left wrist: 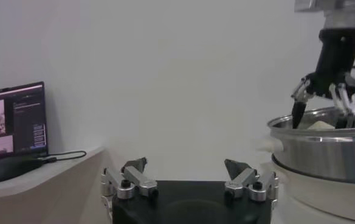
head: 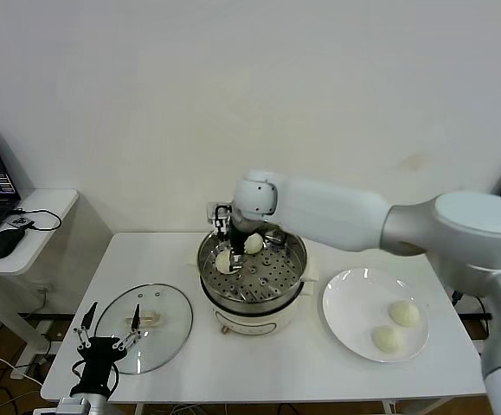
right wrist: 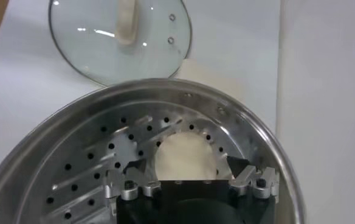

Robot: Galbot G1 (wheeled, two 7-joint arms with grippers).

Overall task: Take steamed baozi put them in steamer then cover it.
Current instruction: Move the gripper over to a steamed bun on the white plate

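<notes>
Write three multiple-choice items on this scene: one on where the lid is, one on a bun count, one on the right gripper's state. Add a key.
1. Where is the glass lid?
A. On the steamer
B. Flat on the table by the left gripper
C. On the plate

2. How many buns lie on the white plate?
A. Two
B. Four
C. None

3. The right gripper is:
A. Shut on a bun
B. Open over the steamer
C. Parked off the table

Key: B, lid beside left gripper; A, two buns showing; B, fingers spread around a bun.
</notes>
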